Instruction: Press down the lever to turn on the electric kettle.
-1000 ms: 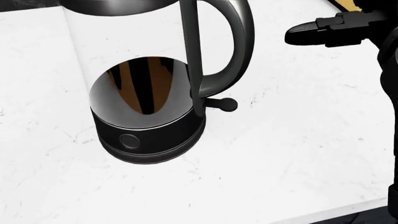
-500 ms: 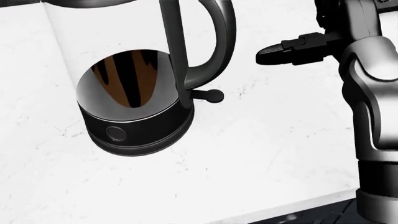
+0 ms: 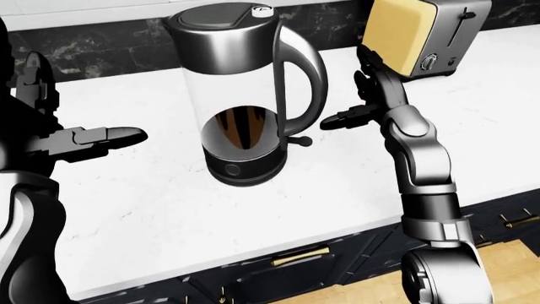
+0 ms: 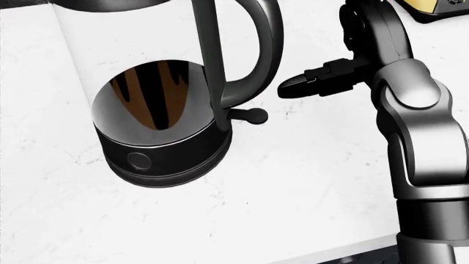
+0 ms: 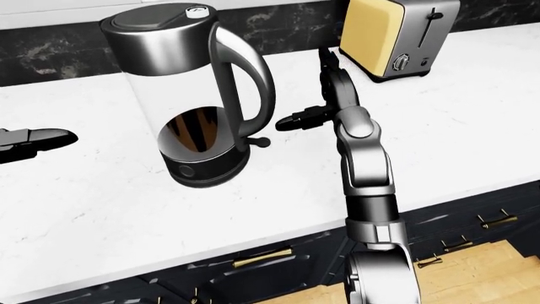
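1. Electric kettle (image 3: pixel 245 95) stands upright on the white marble tabletop (image 3: pixel 169 209), nearer its near edge than its far edge, left of middle in my left-eye view.
2. Kettle body is clear glass. I can't tell if there's water in it; I only see the shiny floor plate with brown reflections.
3. Lid (image 3: pixel 221 15) is on and sits flat.
4. Lever (image 4: pixel 248 115) sticks out at the foot of the handle (image 3: pixel 306 76), just above the black base (image 4: pixel 158 157), pointing toward the tabletop's right side.
5. My right hand (image 4: pixel 323 77) is beside the handle, on its right, above the lever. One finger (image 4: pixel 293 86) is stretched toward the kettle; the others are spread. No contact with handle or lever, a small gap shows in the head view.
6. My left hand (image 3: pixel 84 138) is over the left part of the tabletop, fingers extended and apart, holding nothing, well apart from the kettle.
7. Yellow toaster (image 5: pixel 397 38) sits by the far edge on the right, against the dark backsplash (image 3: pixel 109 44).
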Robot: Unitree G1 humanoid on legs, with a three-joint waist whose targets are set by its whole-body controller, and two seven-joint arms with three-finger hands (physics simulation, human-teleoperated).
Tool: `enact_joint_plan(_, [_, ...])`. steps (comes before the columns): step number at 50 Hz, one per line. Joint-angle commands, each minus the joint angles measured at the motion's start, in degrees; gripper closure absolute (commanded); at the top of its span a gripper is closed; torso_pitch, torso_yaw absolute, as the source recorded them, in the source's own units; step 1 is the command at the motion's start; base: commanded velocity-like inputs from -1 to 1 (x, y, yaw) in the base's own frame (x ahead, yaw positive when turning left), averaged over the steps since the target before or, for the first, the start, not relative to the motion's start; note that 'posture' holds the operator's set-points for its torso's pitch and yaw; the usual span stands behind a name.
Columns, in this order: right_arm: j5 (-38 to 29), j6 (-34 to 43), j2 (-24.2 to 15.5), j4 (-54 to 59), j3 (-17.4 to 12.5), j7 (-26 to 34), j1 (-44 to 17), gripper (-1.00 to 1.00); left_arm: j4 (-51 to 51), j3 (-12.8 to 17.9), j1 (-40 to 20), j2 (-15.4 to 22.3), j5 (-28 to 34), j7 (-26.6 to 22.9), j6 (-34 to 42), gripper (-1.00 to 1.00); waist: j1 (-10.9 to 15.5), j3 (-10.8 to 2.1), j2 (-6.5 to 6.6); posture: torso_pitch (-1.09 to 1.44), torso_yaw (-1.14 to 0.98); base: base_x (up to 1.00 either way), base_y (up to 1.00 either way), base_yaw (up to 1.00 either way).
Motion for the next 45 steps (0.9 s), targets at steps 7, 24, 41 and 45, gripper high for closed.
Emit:
enact_joint_plan(7, [-0.97, -0.29, 0.34, -3.22, -0.03, -0.92, -2.65, -1.00, -1.18, 0.71, -1.01, 0.80, 0.38, -0.08, -1.87, -1.00, -0.02, -1.46, 0.18, 0.00, 0.00, 0.00, 0.00, 0.00])
enact_joint_plan(24, [-3.81, 1.34, 3.44, -7.14, 1.61, -0.96, -0.96, -1.00, -1.22, 0.72, -0.90, 0.70, 0.47, -0.11, -1.90, -1.00, -0.07, -1.36, 0.32, 0.00, 0.00, 0.00, 0.00, 0.00])
enact_joint_plan(41, [-14.19, -3.02, 4.98, -7.13, 3.35, -7.22, 0.43, -1.00, -1.42, 1.31, -0.79, 0.93, -0.15, -0.01, -1.62, -1.00, -0.05, -1.29, 0.48, 0.00, 0.00, 0.00, 0.00, 0.00])
enact_joint_plan(45, [-16.34, -3.11, 5.20, -7.33, 3.69, -5.87, 0.71, -1.00, -1.59, 1.34, -0.73, 1.02, -0.35, 0.15, -1.47, -1.00, -0.07, -1.31, 0.49, 0.00, 0.00, 0.00, 0.00, 0.00])
